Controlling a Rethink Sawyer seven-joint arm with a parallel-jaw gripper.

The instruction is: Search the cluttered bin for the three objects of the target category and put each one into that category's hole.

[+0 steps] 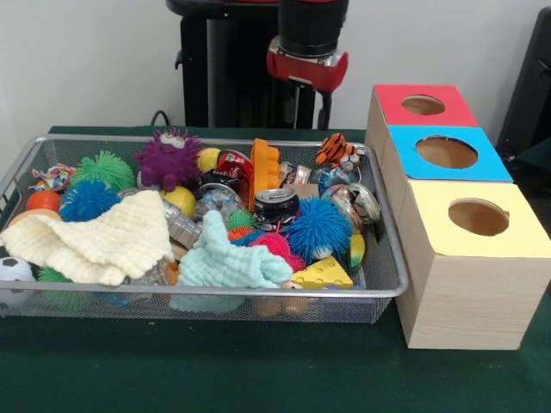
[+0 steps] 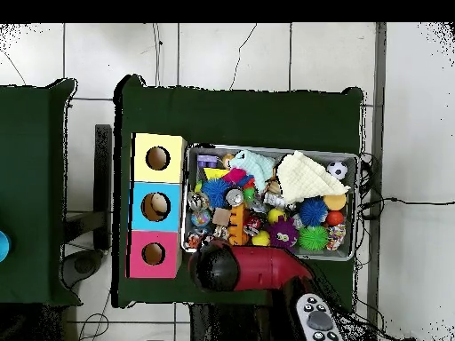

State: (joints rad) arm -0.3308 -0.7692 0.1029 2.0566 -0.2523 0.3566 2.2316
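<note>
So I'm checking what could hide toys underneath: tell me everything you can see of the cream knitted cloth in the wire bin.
The cream cloth is a soft, waffle-knit square, pale yellow-white, lying crumpled and partly folded rather than flat. It sits on top of the clutter at one end of the wire mesh bin, draped over other toys. A blue spiky ball pokes out at its far edge, a yellow ball sits beside it, and a mint-green cloth lies next to it. A soccer-patterned ball sits by its corner.
</note>
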